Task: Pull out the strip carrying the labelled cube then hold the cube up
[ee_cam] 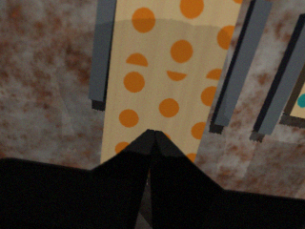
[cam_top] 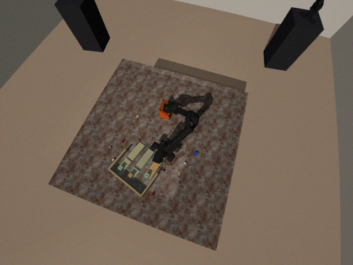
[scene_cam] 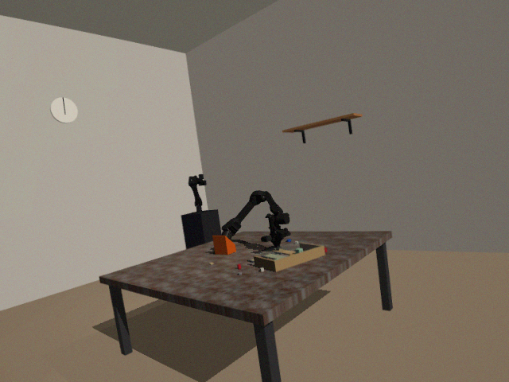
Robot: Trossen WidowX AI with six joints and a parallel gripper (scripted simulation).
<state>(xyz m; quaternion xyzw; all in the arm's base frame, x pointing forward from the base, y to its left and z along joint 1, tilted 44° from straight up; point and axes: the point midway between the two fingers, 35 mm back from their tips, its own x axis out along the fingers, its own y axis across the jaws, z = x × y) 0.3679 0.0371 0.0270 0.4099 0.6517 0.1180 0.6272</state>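
Note:
A tan tray (cam_top: pixel 125 183) (scene_cam: pixel 287 263) on the table holds three strips side by side: a plain one (cam_top: pixel 135 150), a teal-dotted one (cam_top: pixel 144 159) (ee_cam: pixel 300 101) and an orange-dotted one (cam_top: pixel 154 167) (ee_cam: pixel 157 86). Small cubes sit at the strips' far ends; a green one (cam_top: pixel 147 175) sits on the orange-dotted strip. My gripper (cam_top: pixel 158 159) (scene_cam: pixel 276 245) (ee_cam: pixel 152 137) is down at the near end of the orange-dotted strip, its fingertips closed together on it. In the wrist view the strip runs between grey rails (ee_cam: pixel 102 52) (ee_cam: pixel 238 72). The cubes' labels are too small to read.
The arm's orange base (cam_top: pixel 164 111) (scene_cam: pixel 223 245) stands behind the tray. Small bits lie scattered on the table: a blue one (cam_top: pixel 196 153), red ones (cam_top: pixel 122 140) (cam_top: pixel 152 194), a pale one (cam_top: pixel 137 116). Two black pillars (cam_top: pixel 82 22) (cam_top: pixel 292 40) stand beyond the table.

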